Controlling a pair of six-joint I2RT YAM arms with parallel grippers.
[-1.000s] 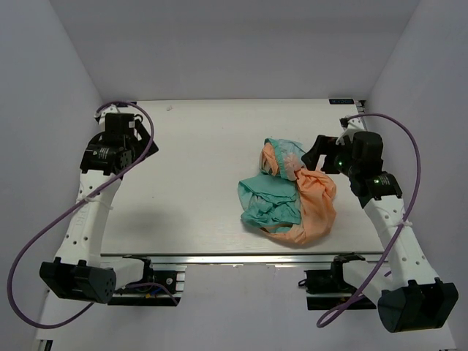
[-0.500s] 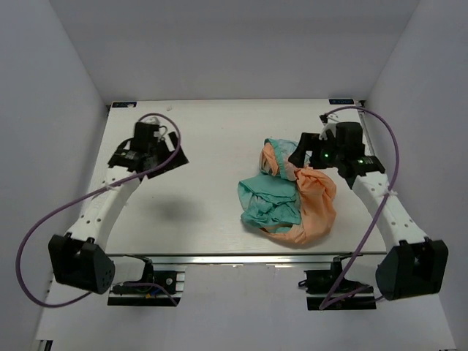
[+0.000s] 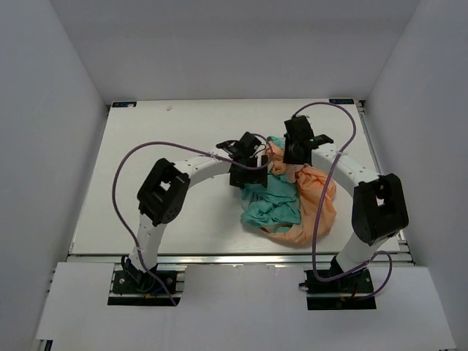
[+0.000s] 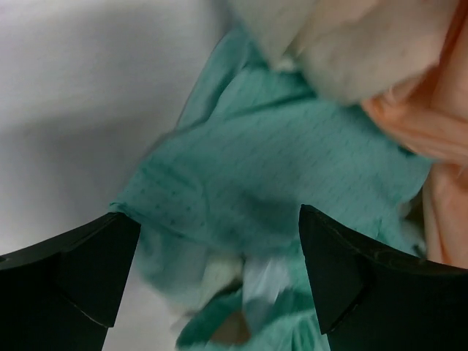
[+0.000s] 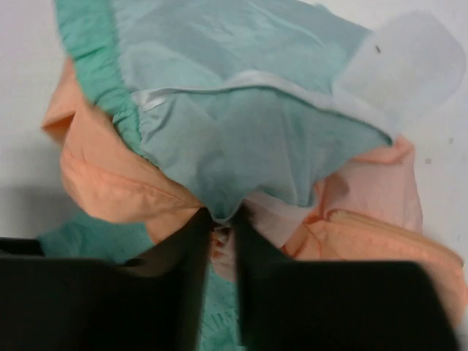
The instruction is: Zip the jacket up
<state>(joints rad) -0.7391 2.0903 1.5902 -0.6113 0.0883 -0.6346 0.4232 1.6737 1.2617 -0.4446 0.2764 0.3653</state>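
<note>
Both arms are in over the jacket (image 3: 296,208), a crumpled heap on the table (image 3: 161,131). Right gripper (image 5: 221,219) has its fingers nearly together, nipping a teal-and-peach fold at the heap's far edge. Left gripper (image 4: 212,234) hangs spread wide, teal cloth straight beneath it. The bulk trails from both tools toward the bases. No zipper showing, so spreading looks next.

A crumpled jacket (image 3: 289,201) is shown right of centre, peach-orange across its right and lower folds and teal-green at its left and top. In the wrist views, the teal cloth is speckled with fine dark dots, and a paler mint lining is edged in white. The bench (image 3: 183,131) is off-white. The left claw (image 4: 216,223) and right claw (image 5: 223,227) are black, the arms (image 3: 201,167) white, the cables (image 3: 115,191) purple.
</note>
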